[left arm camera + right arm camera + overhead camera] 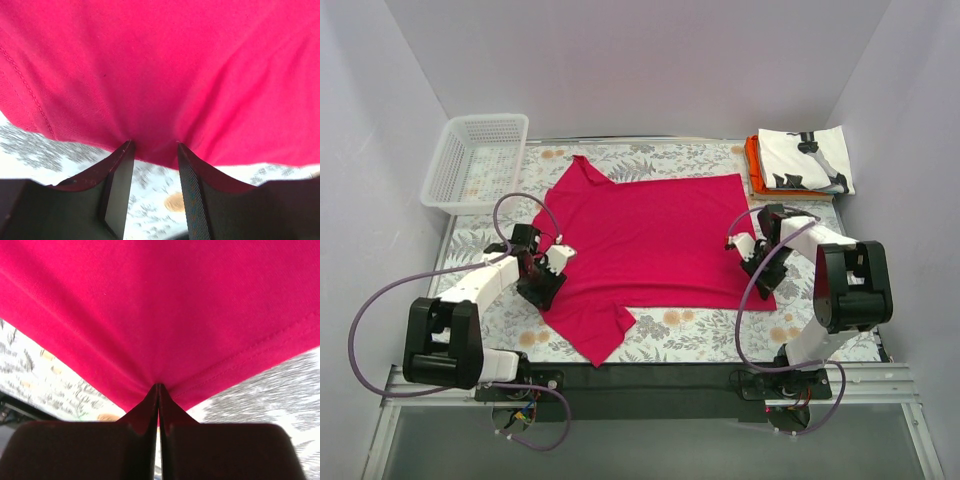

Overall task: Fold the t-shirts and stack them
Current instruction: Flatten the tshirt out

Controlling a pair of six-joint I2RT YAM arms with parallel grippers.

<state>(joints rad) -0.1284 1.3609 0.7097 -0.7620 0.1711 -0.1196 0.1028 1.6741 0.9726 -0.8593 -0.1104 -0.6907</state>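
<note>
The crimson-pink t-shirt (650, 240) lies spread flat in the middle of the floral table, with one sleeve pointing to the near edge. My left gripper (542, 262) is at its left edge. In the left wrist view the fingers stand apart, and the shirt's edge (160, 75) rests against the tips of the open left gripper (155, 143). My right gripper (757, 262) is at the shirt's near right corner, shut on the cloth by the hem (240, 357), as the right wrist view (159, 386) shows. The folded white printed t-shirt (805, 160) lies on the orange one (753, 165) at the back right.
A white mesh basket (478, 160) stands at the back left corner. The floral tablecloth (720, 325) shows in front of the shirt. Pale walls close in the table on three sides.
</note>
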